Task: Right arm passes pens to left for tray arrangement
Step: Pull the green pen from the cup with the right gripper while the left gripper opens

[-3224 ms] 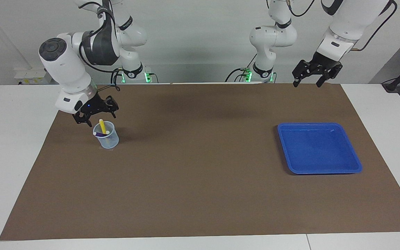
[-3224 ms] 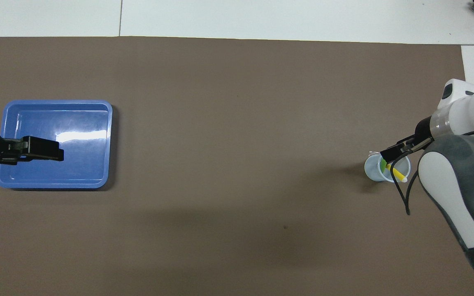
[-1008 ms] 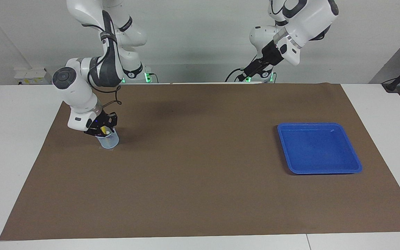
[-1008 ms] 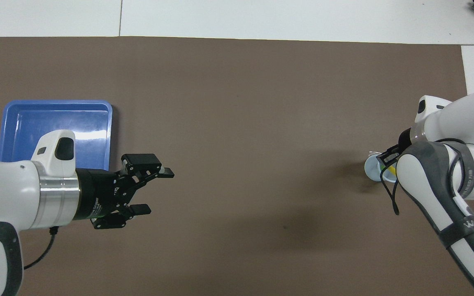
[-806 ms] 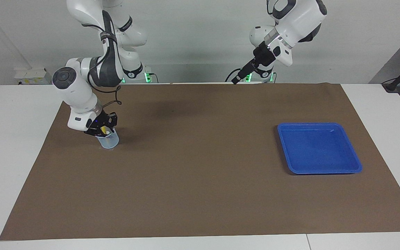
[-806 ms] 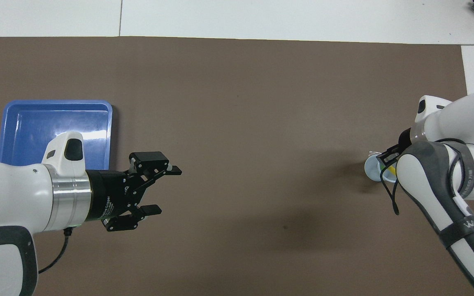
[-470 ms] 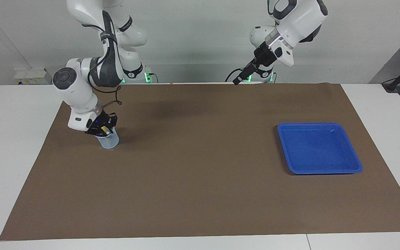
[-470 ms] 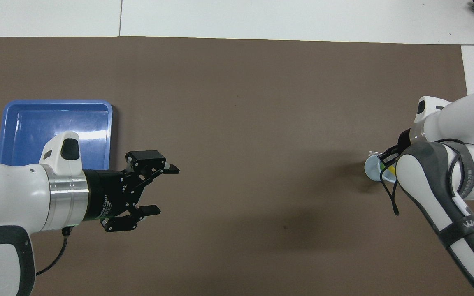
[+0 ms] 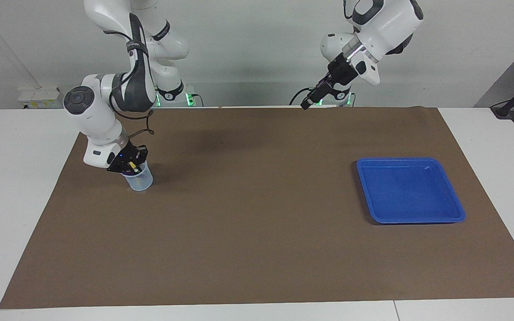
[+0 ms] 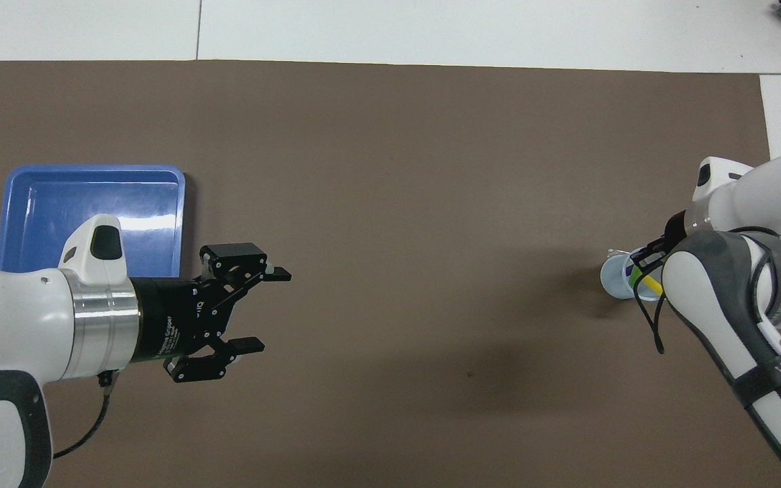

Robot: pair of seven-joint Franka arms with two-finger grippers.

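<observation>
The pens stand in a small translucent cup [image 9: 140, 180] toward the right arm's end of the mat. A bit of the yellow pen [image 9: 136, 168] shows at the cup's mouth. In the overhead view the yellow pen [image 10: 655, 289] and green pen [image 10: 632, 275] peek out of the cup [image 10: 613, 279], and the purple one is mostly hidden. My right gripper [image 9: 128, 164] is down at the cup's mouth, among the pens. My left gripper [image 10: 268, 310] is open and empty, held high over the mat beside the blue tray [image 10: 38, 203], pointing toward the right arm's end.
The blue tray [image 9: 411, 189] lies empty toward the left arm's end of the brown mat [image 9: 257, 232]. White table surface [image 9: 16, 178] surrounds the mat.
The right gripper has come down onto the cup's mouth and shifted a little. The left arm has swung from over the tray toward the mat's middle, its gripper turned sideways and open.
</observation>
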